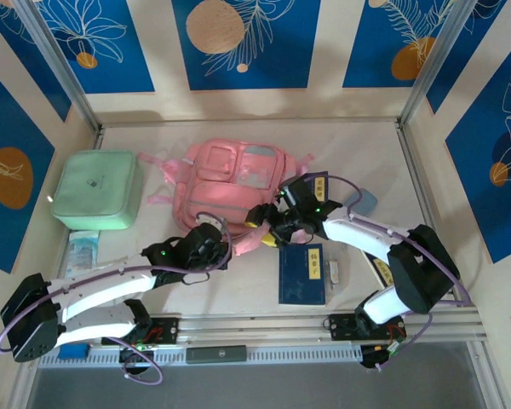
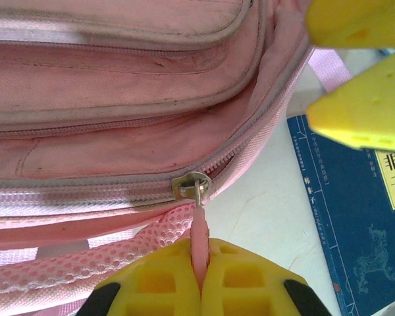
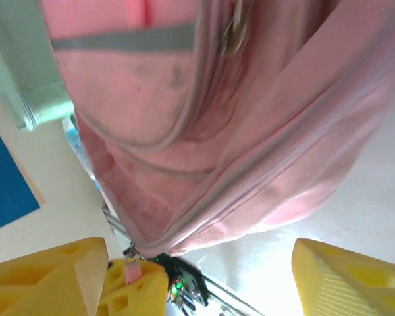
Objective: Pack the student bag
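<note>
Toward the back of the counter, at its middle, lies the pink bag, front pockets up, with a green case just to its left and a blue book near its front edge. The left hand is pressed together on the thin pink zip pull, which hangs from the slider on the bag's near side. The right hand stands spread wide at the bag's near right corner, gripping nothing.

That is the weak spot, I'd say. With nothing pinning the fabric, a tug on the pull may simply drag the whole soft bag across the counter instead of running the slider. The tab is narrow and slick-looking, so it could slide out of the pinch. The track curves just beyond the slider, and a pull off that line could jam it or catch the fabric alongside. The spread fingers sit close enough to snag a strap, and a sliding bag would shove the book.
</note>
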`<state>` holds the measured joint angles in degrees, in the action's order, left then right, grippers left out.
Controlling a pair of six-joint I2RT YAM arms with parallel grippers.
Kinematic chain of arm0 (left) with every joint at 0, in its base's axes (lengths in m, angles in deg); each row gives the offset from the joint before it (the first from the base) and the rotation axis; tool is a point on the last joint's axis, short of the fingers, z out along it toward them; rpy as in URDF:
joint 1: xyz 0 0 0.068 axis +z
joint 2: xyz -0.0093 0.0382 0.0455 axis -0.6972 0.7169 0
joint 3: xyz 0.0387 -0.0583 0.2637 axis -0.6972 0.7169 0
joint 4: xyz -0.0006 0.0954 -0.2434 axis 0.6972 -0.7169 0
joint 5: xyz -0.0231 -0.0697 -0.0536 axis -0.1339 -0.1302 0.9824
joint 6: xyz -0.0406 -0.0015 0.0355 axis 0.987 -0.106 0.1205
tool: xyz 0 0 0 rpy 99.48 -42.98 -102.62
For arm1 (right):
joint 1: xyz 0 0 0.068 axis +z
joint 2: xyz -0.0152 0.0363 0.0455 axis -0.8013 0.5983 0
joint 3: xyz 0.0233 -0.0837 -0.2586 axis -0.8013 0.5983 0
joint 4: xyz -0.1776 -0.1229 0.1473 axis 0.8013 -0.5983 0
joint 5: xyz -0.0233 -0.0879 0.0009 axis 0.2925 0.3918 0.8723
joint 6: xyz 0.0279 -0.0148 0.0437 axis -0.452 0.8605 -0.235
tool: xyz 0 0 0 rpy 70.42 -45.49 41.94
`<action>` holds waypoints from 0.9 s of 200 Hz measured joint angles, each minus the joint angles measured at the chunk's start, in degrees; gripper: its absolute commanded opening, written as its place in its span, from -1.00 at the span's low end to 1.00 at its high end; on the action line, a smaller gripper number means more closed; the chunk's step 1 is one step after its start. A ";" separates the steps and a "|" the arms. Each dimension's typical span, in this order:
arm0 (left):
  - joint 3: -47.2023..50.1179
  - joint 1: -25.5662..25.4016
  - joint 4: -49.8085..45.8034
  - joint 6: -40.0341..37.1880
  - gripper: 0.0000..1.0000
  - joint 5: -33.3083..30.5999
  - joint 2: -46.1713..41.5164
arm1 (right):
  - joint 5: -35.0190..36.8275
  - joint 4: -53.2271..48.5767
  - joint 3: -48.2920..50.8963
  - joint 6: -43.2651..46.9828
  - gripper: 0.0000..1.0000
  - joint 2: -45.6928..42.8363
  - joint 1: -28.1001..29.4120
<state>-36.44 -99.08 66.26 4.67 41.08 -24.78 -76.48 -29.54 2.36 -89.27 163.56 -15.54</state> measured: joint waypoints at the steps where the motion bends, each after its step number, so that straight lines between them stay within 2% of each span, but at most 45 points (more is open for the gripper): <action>1: -0.02 0.00 0.00 0.00 -1.00 0.00 0.04 | -0.02 0.13 0.02 -0.20 0.46 0.09 0.07; 30: -0.57 0.02 0.63 -0.02 -1.00 1.01 0.90 | 0.39 5.75 -0.68 -5.62 0.24 5.14 0.96; 50: -0.59 0.02 0.42 -0.02 -1.00 1.07 1.20 | 2.01 5.68 -2.03 -6.60 -0.11 8.07 2.03; 71: -0.79 0.02 -0.13 -0.04 -1.00 1.03 1.18 | 3.28 4.55 -2.27 -5.81 -0.59 8.41 2.34; 96: -1.03 0.22 -0.44 -0.07 -1.00 0.79 0.48 | 3.30 1.62 -3.37 -2.36 -0.91 8.44 1.99; 127: -1.03 0.28 -1.77 -0.52 -1.00 0.15 -1.77 | 1.62 -2.34 -5.11 4.00 -1.00 7.91 0.02; 180: -0.94 3.58 -5.01 -1.38 -1.00 0.15 -5.81 | -2.05 -12.31 -9.53 19.04 -1.00 7.41 -10.10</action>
<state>-37.38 -95.49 61.25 3.29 41.23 -30.60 -78.54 -41.85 -7.17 -70.23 170.97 -25.64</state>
